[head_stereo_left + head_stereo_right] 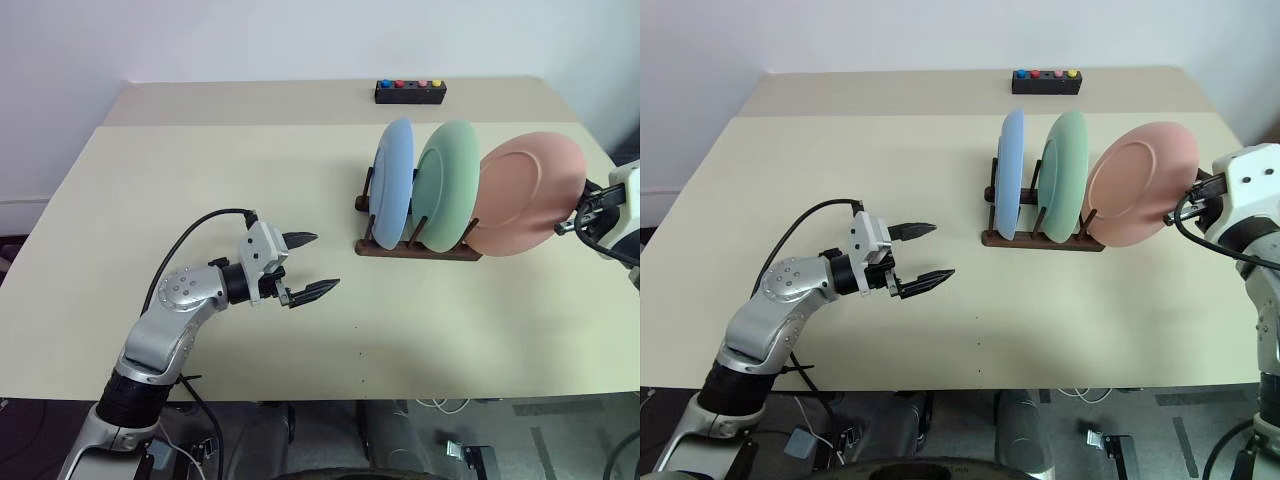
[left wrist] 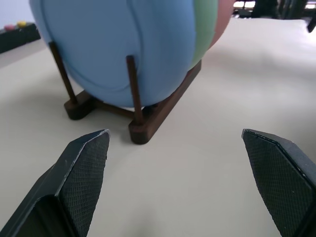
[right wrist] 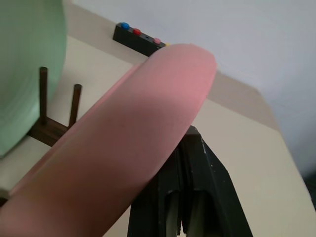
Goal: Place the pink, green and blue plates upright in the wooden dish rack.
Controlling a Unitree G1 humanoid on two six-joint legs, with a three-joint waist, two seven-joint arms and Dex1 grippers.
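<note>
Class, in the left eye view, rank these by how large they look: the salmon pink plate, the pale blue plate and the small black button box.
1. Salmon pink round plate, turned most face-on.
2. Pale blue round plate, seen nearly edge-on, so it looks narrower.
3. Small black button box, farthest away.

No text, label, brand, number or sign can be read on anything here. The small black box (image 1: 410, 92) at twelve o'clock on the tabletop (image 1: 200, 200) bears only plain coloured buttons, with no lettering legible on them or on its face.
</note>
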